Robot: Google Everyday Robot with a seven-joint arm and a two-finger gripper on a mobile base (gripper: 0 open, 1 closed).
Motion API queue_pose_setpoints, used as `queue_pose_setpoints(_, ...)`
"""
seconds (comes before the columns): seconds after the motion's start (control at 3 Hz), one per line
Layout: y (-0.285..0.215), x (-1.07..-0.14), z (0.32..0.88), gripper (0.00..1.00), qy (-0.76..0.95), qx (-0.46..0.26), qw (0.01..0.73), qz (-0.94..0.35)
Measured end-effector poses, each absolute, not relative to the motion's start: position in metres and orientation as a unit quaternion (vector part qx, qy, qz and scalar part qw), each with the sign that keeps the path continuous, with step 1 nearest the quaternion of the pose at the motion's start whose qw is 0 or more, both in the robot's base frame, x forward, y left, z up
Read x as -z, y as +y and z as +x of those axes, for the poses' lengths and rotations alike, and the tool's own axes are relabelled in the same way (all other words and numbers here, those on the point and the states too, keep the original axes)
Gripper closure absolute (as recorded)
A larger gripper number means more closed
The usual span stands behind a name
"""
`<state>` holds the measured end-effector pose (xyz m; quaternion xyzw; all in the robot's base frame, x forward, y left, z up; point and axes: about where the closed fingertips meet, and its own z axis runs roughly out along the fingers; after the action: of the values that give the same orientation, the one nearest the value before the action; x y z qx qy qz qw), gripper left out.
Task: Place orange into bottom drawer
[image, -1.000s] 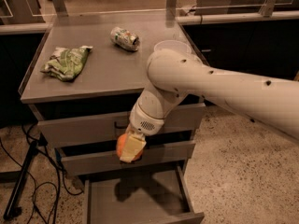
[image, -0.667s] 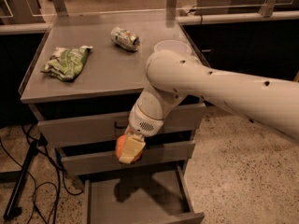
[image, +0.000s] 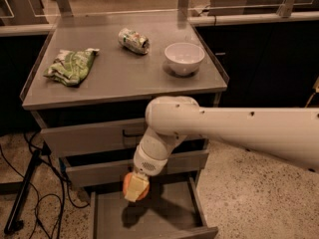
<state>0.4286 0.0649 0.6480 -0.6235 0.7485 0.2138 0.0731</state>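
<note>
Gripper: pale two-finger gripper [image: 135, 189], clamped on the small round orange fruit [image: 126, 184]
Position: above the open grey metal bottom drawer [image: 172, 209]

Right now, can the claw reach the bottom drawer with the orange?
Probably yes: the claw, holding the orange, hangs just over the bottom drawer, which is pulled open with nothing in between.

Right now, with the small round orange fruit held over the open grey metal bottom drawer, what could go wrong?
The gripper, shut on the orange, hangs above the bottom drawer, not down in it. Released from there, the round fruit could bounce or roll on the flat floor, perhaps over the low sides. The gripper is also close to the middle drawer front, so lowering it may brush that.
</note>
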Motion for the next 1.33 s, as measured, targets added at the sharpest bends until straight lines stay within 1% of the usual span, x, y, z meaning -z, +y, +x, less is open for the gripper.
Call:
queue_pose_setpoints(0.33,0.065,-0.595,0.417,1.0,0.771,-0.203,0.045,-0.603)
queue_pose_setpoints(0.67,0.065,-0.595,0.417,1.0,0.771,-0.203,0.045,-0.602)
queue_pose_setpoints(1.0,0.071,-0.577,0.411,1.0,0.773,-0.224,0.041,-0.592)
queue_pose_setpoints(1.33,0.078,-0.543,0.416,1.0,0.783,-0.235,0.038,-0.575)
